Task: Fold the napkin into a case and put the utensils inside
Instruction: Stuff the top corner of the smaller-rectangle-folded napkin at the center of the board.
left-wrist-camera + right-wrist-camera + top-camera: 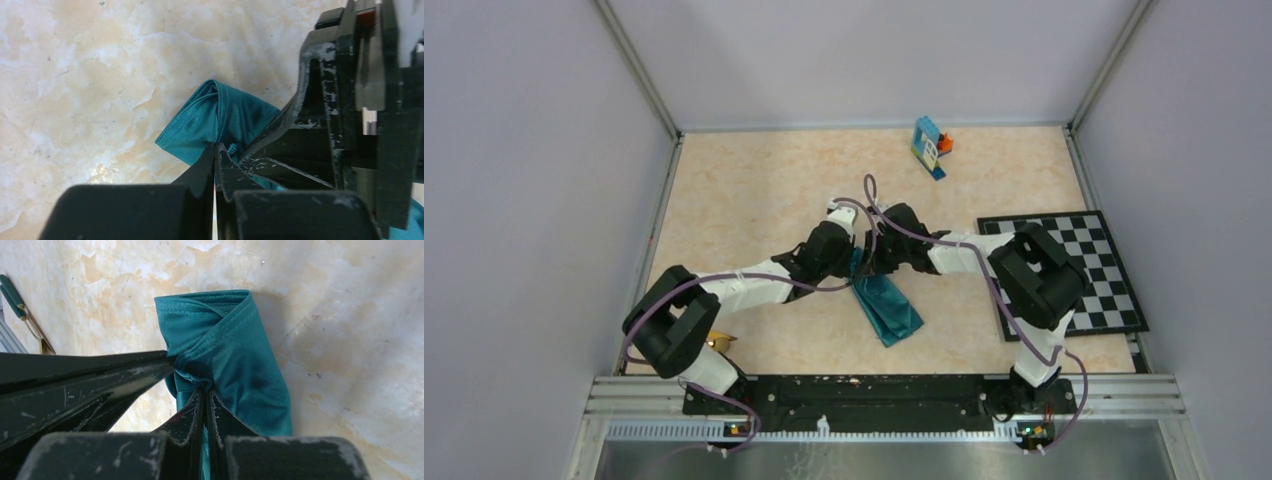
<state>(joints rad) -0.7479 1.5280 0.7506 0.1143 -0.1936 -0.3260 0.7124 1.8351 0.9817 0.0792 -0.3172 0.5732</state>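
Note:
The teal-green napkin [886,305] lies folded into a narrow strip at the table's middle, running toward the front. Both grippers meet at its far end. My left gripper [852,252] is shut on the napkin's edge [215,117], jaws pressed together in the left wrist view. My right gripper [874,255] is shut on the same end, cloth [225,350] pinched between its jaws. The cloth's end is bunched and lifted. A golden utensil with dark green handle [22,315] lies at the left edge of the right wrist view. Another golden piece [719,340] shows by the left arm's base.
A black-and-white checkerboard mat [1104,290] lies at the right. Blue-orange toy blocks [932,145] stand at the back. Grey walls enclose the table on three sides; a metal rail [884,395] runs along the front.

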